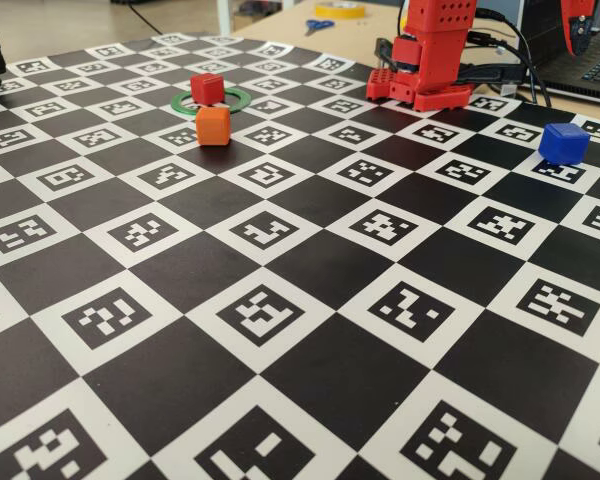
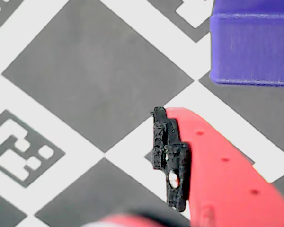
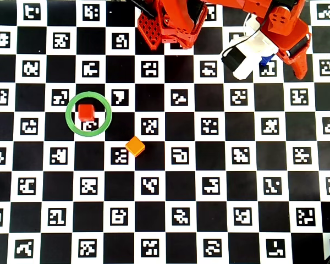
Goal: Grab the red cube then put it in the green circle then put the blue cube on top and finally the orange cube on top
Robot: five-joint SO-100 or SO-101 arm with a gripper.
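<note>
The red cube (image 3: pixel 87 113) already sits inside the green circle (image 3: pixel 88 97). My tool (image 2: pixel 180 156) is empty near the blue cube (image 2: pixel 252 45); its opening I cannot tell. I should centre around the cube before closing.

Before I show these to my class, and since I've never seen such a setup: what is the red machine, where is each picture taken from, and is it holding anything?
The red machine is a small robot arm standing on a checkered mat printed with code-like markers. One picture looks across the mat from low down, one looks straight down, and one comes from a camera riding on the arm's wrist. On the mat, a red cube sits inside a green ring, with an orange cube just outside it. A blue cube rests apart, near the arm. The wrist view shows one pincer finger close to the blue cube, with nothing visibly held.
</note>
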